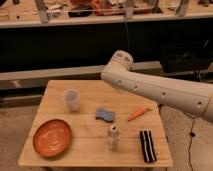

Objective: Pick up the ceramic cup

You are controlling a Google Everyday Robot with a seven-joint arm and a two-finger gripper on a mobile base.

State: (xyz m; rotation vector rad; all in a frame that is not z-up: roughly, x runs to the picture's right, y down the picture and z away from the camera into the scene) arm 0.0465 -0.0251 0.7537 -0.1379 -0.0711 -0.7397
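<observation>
We see the ceramic cup upright near the back left corner of the worktop, behind the orange plate. Our arm crosses above; the tool seems out of view, so we cannot tell its state.

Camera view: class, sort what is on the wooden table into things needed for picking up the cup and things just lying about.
For the job: small off-white ceramic cup, upright, back left of the table; white robot arm above the table; its gripper, not in view.
Lying about: round orange plate; blue sponge; orange carrot; pale-capped shaker bottle; black striped strap.
</observation>
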